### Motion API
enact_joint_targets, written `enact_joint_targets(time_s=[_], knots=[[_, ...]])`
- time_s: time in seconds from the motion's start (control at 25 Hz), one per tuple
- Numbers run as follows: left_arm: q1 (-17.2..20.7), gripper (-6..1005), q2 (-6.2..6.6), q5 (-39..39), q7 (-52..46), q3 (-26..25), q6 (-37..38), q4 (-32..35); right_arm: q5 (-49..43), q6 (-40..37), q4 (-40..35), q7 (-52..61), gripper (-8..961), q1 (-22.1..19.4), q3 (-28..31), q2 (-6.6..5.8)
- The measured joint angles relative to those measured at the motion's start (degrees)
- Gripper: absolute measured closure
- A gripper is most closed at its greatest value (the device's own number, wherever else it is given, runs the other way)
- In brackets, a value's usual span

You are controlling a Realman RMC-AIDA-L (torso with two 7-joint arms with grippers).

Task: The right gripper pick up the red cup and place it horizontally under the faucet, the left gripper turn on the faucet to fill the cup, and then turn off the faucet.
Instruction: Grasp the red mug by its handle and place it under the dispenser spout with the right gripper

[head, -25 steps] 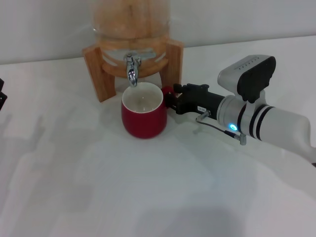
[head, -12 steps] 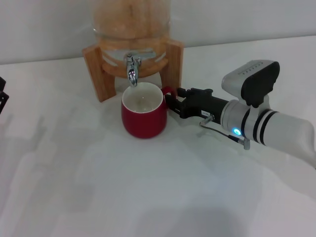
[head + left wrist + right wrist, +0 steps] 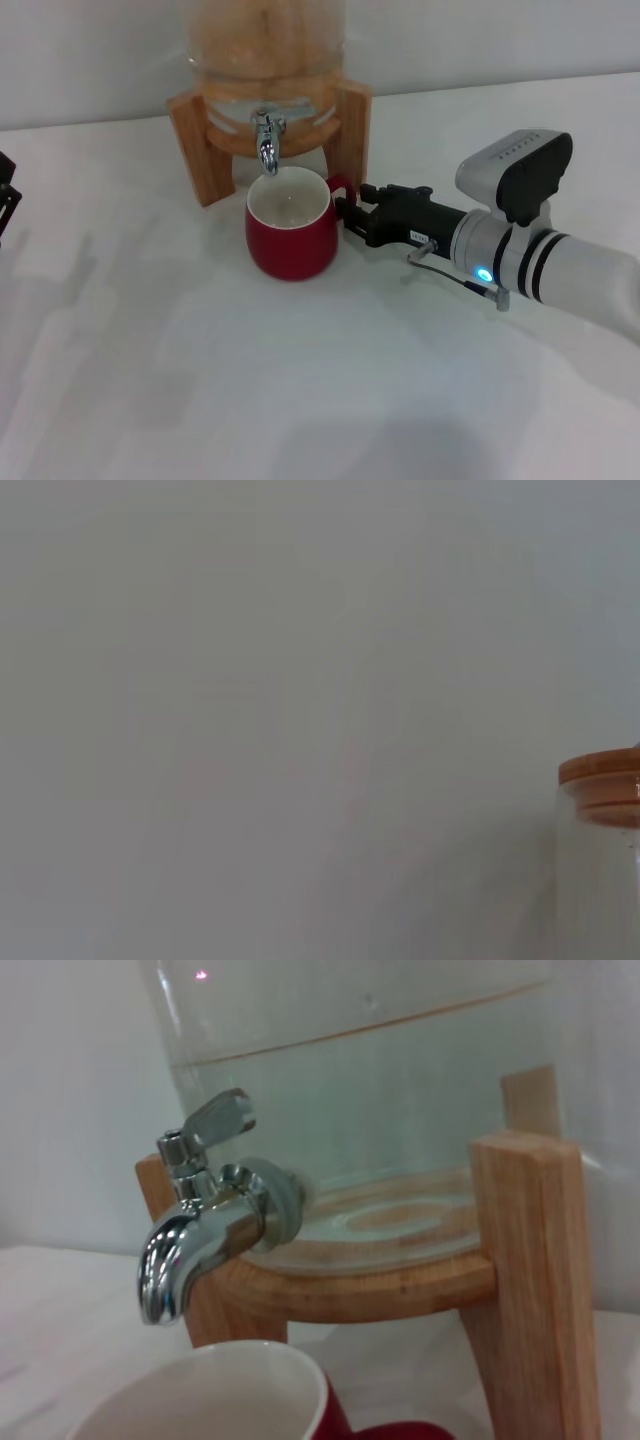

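Observation:
The red cup (image 3: 291,238) stands upright on the white table, its white inside open directly below the spout of the chrome faucet (image 3: 266,141). The faucet's lever points up and back, and no water runs. My right gripper (image 3: 348,216) lies low just right of the cup's handle (image 3: 341,186), open and holding nothing, its fingertips still at the handle. The right wrist view shows the faucet (image 3: 190,1230) above the cup's rim (image 3: 205,1390). Only a black sliver of my left gripper (image 3: 4,195) shows at the far left edge.
The faucet belongs to a glass drink dispenser (image 3: 267,40) on a wooden stand (image 3: 200,150) at the back of the table (image 3: 250,380). The stand's right leg (image 3: 352,125) is close behind my right gripper. The left wrist view shows a wall and the dispenser's wooden lid (image 3: 600,780).
My right gripper has drawn back a little to the right. The cup has stayed in place under the faucet.

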Motion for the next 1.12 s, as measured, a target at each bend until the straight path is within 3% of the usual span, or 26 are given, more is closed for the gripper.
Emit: enact_joint_targets(time_s=[1.12], knots=[[0.0,152,0.09,0.0,0.0,0.0,-0.1,-0.1,-0.1,-1.7,-0.4,1.2,555,-0.9,-1.6,-0.44]])
